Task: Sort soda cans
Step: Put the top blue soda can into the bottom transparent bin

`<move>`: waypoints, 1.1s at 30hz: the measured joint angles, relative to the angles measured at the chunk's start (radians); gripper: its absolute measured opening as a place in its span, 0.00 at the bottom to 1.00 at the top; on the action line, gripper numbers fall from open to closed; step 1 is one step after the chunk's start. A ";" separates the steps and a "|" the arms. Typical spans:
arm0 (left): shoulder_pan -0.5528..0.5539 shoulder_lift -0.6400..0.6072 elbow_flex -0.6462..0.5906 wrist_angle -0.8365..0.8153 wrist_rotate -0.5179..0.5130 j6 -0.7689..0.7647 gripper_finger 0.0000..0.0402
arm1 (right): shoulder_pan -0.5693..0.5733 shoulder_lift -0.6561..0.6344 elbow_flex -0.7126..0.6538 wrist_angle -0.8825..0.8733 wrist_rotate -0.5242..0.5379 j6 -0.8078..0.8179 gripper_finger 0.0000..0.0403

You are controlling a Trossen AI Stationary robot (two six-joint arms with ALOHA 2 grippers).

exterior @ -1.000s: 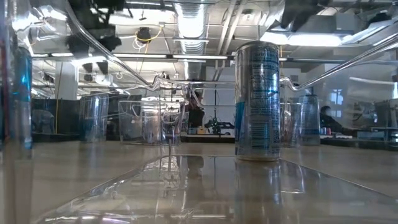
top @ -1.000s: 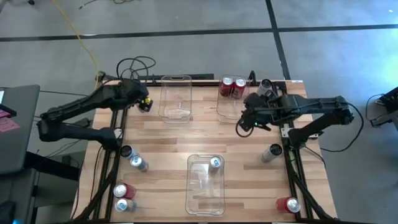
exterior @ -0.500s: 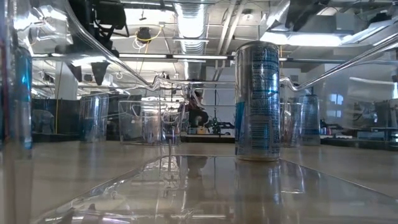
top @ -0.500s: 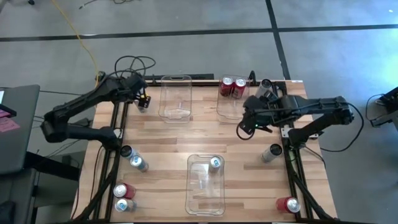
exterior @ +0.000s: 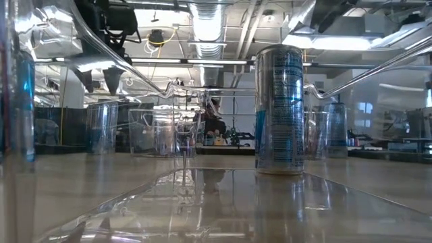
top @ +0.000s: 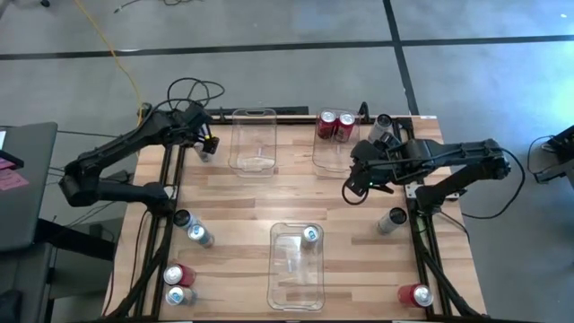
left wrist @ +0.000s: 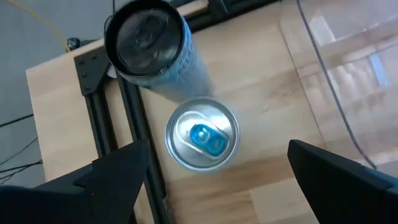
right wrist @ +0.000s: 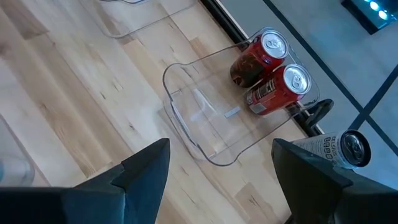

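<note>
We see a pale wooden tabletop (top: 269, 202) on a grey concrete floor, with three clear plastic bins (top: 253, 139) on it. From overhead, taking the tabletop centre as the clock's centre, the left arm reaches in from 9 o'clock and bends toward the 10 o'clock corner, where the left gripper (top: 204, 148) hangs above the tabletop's edge. In the left wrist view its fingers (left wrist: 106, 177) stand wide apart, released, with a silver-topped can with a blue tab (left wrist: 202, 134) upright between and below them, touching neither. A darker-topped can (left wrist: 149, 46) stands just beside that one, next to the black frame rail.

The right arm comes in from 3 o'clock and folds back, so that the right gripper (top: 359, 179) sits at about 2 o'clock, just off the bin that holds two red cans (top: 334, 124). Its fingers (right wrist: 146, 171) are parted and grasp nothing; the wrist view shows the two red cans upright at the bin's far end and a grey can (right wrist: 342, 149) outside that bin.

One pale can (top: 311, 235) stands in the bin at 6 o'clock. Other cans (top: 193, 229) are scattered at 9 o'clock, 8 o'clock, 3 o'clock and 4 o'clock.
</note>
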State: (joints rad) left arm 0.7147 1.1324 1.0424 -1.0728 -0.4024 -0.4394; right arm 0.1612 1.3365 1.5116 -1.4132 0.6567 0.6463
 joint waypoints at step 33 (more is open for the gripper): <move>0.093 0.244 0.000 -0.007 0.012 0.054 0.69 | 0.050 0.000 0.000 -0.032 -0.003 0.054 0.74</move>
State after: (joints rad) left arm 0.8081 1.3759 1.0422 -1.0797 -0.3908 -0.3850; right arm 0.2112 1.3369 1.5116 -1.4456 0.6536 0.7004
